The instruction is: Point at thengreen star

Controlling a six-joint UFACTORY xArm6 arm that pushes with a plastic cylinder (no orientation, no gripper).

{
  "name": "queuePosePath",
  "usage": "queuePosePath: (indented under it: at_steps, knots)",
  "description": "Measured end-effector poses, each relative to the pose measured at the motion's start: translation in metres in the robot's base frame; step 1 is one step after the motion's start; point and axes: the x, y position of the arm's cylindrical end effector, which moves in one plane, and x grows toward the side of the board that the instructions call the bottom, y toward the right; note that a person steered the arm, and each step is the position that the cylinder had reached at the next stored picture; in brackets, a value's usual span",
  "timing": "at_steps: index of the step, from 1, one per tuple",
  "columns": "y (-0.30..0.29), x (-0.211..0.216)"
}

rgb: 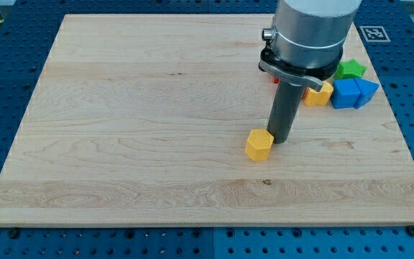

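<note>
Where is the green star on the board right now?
The green star sits near the view's top right of the board, just above the blue blocks, far from my tip.

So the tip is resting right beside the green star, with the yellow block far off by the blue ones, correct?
Not quite. The camera view shows my tip beside the lone yellow block near the board's middle. The green star sits apart at the view's upper right, next to the blue blocks, where a second yellow block lies.

The green star (351, 69) lies flat near the board's top-right corner, partly hidden behind the arm.
</note>
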Motion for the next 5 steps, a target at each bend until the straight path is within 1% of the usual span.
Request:
queuePosePath:
  at_steps: [1,3,4,5]
  knots:
    - [0.048,0.0]
    - [0.163,-0.005]
    - [0.182,-0.045]
    - [0.182,-0.089]
